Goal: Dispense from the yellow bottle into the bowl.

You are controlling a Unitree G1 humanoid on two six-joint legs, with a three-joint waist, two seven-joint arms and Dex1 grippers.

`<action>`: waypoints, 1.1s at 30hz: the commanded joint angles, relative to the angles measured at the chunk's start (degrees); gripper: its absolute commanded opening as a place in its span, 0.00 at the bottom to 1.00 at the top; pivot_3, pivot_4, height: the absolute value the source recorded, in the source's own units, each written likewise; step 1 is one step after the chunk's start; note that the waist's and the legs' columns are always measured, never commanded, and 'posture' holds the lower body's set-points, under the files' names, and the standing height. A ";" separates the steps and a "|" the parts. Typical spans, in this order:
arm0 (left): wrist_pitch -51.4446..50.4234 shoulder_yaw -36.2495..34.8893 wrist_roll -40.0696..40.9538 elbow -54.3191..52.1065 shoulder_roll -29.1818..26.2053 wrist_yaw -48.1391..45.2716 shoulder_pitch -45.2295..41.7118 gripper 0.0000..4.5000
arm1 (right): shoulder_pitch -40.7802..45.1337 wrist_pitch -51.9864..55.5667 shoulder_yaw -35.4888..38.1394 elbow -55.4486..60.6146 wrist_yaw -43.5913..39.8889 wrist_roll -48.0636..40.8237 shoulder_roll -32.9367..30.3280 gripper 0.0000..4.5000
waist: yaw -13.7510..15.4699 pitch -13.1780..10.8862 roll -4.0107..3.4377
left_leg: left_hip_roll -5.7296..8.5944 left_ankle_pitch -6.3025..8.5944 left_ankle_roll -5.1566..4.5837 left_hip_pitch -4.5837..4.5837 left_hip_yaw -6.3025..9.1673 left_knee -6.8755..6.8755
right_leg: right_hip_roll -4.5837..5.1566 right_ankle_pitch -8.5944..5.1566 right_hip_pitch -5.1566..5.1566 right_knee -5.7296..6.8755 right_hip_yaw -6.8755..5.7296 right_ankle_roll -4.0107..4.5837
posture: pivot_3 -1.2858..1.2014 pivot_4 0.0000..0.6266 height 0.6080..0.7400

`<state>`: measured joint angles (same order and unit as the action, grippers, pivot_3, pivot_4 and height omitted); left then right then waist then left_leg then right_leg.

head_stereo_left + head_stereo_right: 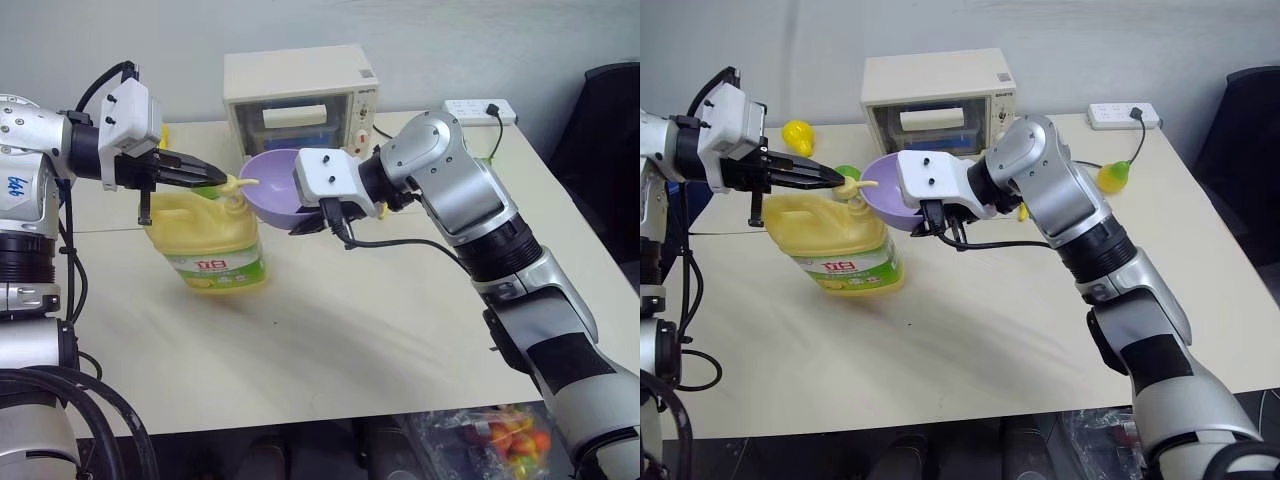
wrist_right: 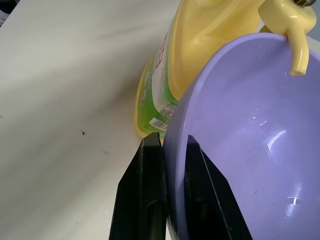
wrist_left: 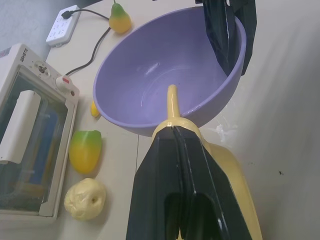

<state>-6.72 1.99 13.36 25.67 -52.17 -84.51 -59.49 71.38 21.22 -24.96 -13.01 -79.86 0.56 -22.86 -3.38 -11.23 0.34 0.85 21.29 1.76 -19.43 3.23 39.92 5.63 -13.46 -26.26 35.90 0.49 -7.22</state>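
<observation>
A large pale-yellow plastic jug with a built-in handle, cream pump top and green-and-white label stands upright on a pale wooden table, towards the robot's left side. The left gripper reaches in level from the left; its two black fingers are pressed together and rest on top of the cream pump head. The pump's thin spout juts out over the rim of a small round lavender-purple plastic bowl with a glossy inside. That bowl is held off the table, tilted, just beside the jug's top on its right, so the spout tip hangs above the bowl's inner wall. The right gripper pinches the bowl's rim, one black finger inside the wall and one outside. A few small glints show on the bowl's inside, perhaps droplets, though it is hard to tell. Behind the jug and bowl sits a cream box-shaped appliance with a glass door and dials. A white power strip lies at the far right edge of the table, with a yellow pear-shaped toy fruit near it. A yellow lemon-like fruit sits at the far left.
</observation>
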 commanded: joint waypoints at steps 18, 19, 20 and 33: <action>-2.24 8.21 -6.58 1.70 0.81 -2.73 5.88 0.01 | -0.66 -4.27 -0.13 1.69 0.71 1.07 0.19 0.00 | 0.02 0.20 -0.19 | -0.02 0.07 -0.13 0.40 0.03 -0.14 | -0.02 -0.01 0.43 -0.19 -0.03 0.01 | 0.52 0.24 1.00; -2.31 8.22 -6.55 1.62 0.83 -2.73 5.91 0.01 | -0.79 -4.46 -0.18 1.54 0.76 1.23 0.20 0.00 | 0.02 0.26 -0.25 | -0.03 0.07 -0.13 0.41 0.03 -0.16 | -0.03 -0.01 0.44 -0.22 -0.03 0.00 | 0.52 0.24 1.00; -2.34 8.20 -6.52 1.56 0.85 -2.72 5.94 0.01 | -0.92 -4.70 -0.25 1.39 0.82 1.41 0.21 0.00 | 0.02 0.29 -0.30 | -0.03 0.07 -0.13 0.42 0.03 -0.18 | -0.03 -0.01 0.46 -0.24 -0.03 0.01 | 0.52 0.24 1.00; -2.12 8.01 -6.16 1.83 0.79 -2.15 6.00 0.01 | -1.35 -6.66 -0.84 -0.77 1.44 2.41 0.49 0.00 | 0.02 0.42 -0.41 | -0.05 0.10 -0.18 0.92 -0.03 -0.53 | -0.06 -0.04 0.81 -0.37 0.00 0.06 | 0.52 0.24 1.00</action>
<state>-7.53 3.22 13.21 25.20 -51.86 -84.55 -58.42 69.22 15.16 -26.46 -14.97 -78.77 3.14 -22.81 -3.36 -10.81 -0.07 0.80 21.39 1.58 -18.51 3.20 39.39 5.57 -13.51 -25.45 35.52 0.48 -7.16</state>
